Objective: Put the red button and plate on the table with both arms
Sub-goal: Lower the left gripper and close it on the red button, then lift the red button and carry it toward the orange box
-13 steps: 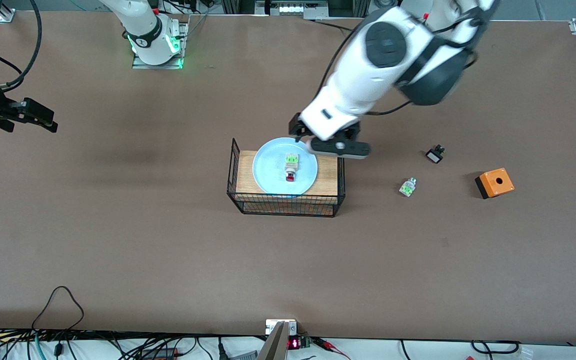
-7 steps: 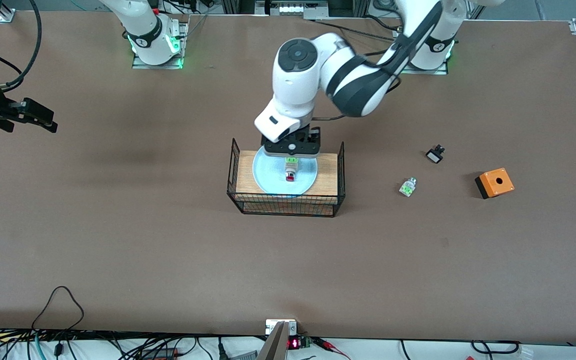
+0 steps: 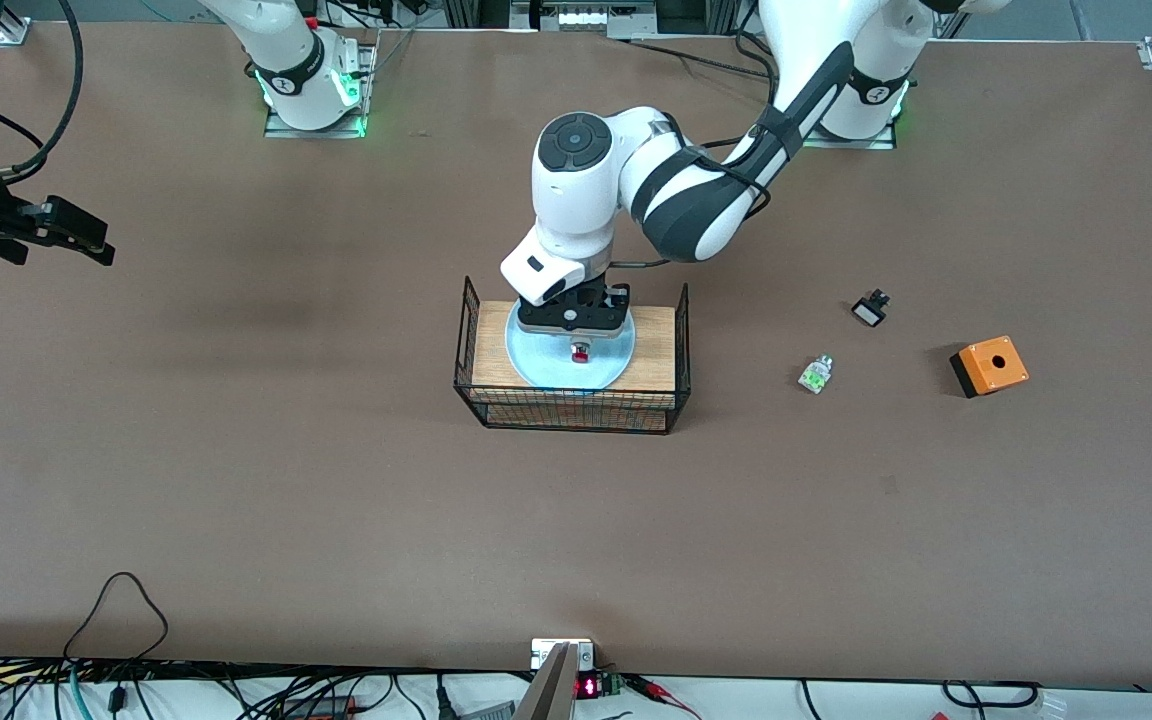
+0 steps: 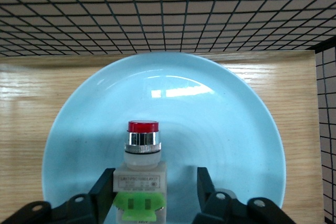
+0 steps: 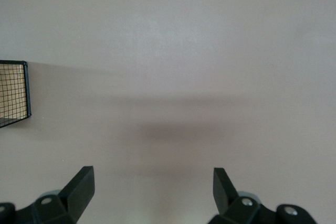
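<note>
A: What is the left gripper (image 4: 152, 190) doing?

B: It is hanging low over the plate (image 4: 220, 129), fingers (image 4: 105, 187) spread to either side of the red button's (image 4: 142, 169) whitish body. One finger is sitting right against the body and the other is standing clear of it, so nothing is clamped.

A: And the button itself?

B: It is lying on the pale blue plate, red cap pointing away from the gripper and the green patch sitting between the fingers. In the front view only its red cap (image 3: 581, 352) is peeking out below the gripper (image 3: 573, 322).

A: Where is the plate (image 3: 536, 362) sitting?

B: On the wooden floor inside the black wire basket (image 3: 481, 405), which is standing on the table (image 3: 336, 500) near its middle.

A: Moving outward, what else is lying around?

B: Toward the left arm's end of the table, a green-and-clear piece (image 3: 815, 374), a small black part (image 3: 870, 307) and an orange box (image 3: 988, 366) with a hole are lying well apart from the basket.

A: And the right gripper (image 5: 152, 187)?

B: It is waiting over bare table toward the right arm's end (image 3: 61, 232), fingers held wide apart and holding nothing. A corner of the basket (image 5: 14, 92) is showing in its wrist view.
</note>
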{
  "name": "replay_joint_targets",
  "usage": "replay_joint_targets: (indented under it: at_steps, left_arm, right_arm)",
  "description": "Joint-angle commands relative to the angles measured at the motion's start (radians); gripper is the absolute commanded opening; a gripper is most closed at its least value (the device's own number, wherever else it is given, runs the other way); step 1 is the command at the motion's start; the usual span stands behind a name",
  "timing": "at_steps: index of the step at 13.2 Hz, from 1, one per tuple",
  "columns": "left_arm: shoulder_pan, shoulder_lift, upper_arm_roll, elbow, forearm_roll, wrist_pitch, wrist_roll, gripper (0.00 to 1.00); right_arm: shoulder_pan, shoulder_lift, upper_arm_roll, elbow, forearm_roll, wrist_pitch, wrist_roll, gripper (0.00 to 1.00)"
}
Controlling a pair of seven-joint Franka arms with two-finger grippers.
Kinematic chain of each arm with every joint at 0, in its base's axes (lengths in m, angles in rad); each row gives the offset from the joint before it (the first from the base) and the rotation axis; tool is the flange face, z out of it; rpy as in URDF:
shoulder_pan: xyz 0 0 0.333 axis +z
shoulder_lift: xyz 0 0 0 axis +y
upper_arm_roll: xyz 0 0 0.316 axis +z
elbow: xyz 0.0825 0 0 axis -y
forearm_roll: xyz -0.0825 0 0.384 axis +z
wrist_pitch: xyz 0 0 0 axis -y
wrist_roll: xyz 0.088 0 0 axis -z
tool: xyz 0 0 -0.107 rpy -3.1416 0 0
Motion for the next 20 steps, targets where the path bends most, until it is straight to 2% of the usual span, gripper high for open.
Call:
replay_joint_targets:
  at_steps: [1,2,4,7,8,9,11,13,16,19,20]
  left_arm:
    - [-0.006,0.007,0.005,0.028,0.025,-0.014,-0.026,0.20]
    - [-0.006,0.001,0.005,0.028,0.025,-0.019,-0.034,0.16]
    - [-0.003,-0.033,0.004,0.037,0.024,-0.089,-0.037,0.14]
    - [0.025,-0.154,-0.006,0.044,0.008,-0.276,-0.029,0.14]
    - [0.042,-0.195,-0.006,0.044,-0.033,-0.339,-0.029,0.14]
    - [0.077,-0.246,0.003,0.044,-0.091,-0.385,-0.026,0.14]
    - [0.187,-0.285,-0.010,0.044,-0.114,-0.485,-0.005,0.14]
    - [0.285,-0.300,-0.007,0.041,-0.119,-0.532,0.122,0.14]
    - [0.480,-0.294,-0.006,0.035,-0.174,-0.534,0.453,0.14]
    - [0.621,-0.238,-0.004,0.023,-0.173,-0.525,0.766,0.15]
    - [0.663,-0.219,-0.004,0.014,-0.170,-0.519,0.826,0.15]
  right_arm:
    - [-0.001,-0.003,0.003,0.005,-0.013,0.001,0.004,1.00]
    - [-0.001,-0.003,0.003,0.005,-0.013,0.001,0.004,1.00]
    - [0.003,-0.003,0.004,0.005,-0.012,-0.002,0.005,1.00]
    - [-0.001,-0.002,0.004,0.005,-0.010,0.002,0.005,1.00]
    - [-0.004,-0.002,0.004,0.005,-0.004,0.001,0.007,1.00]
    - [-0.006,-0.002,0.003,0.004,-0.003,-0.001,0.009,1.00]
    - [-0.014,0.000,0.000,0.004,-0.001,-0.005,0.009,1.00]
    - [-0.035,0.010,0.001,0.010,0.017,0.001,-0.002,1.00]
    - [-0.034,0.010,0.003,0.010,0.019,0.002,0.007,1.00]
    - [-0.027,0.001,0.006,0.009,0.025,-0.039,0.011,1.00]
    - [-0.012,0.003,0.015,0.009,0.063,-0.042,0.062,1.00]
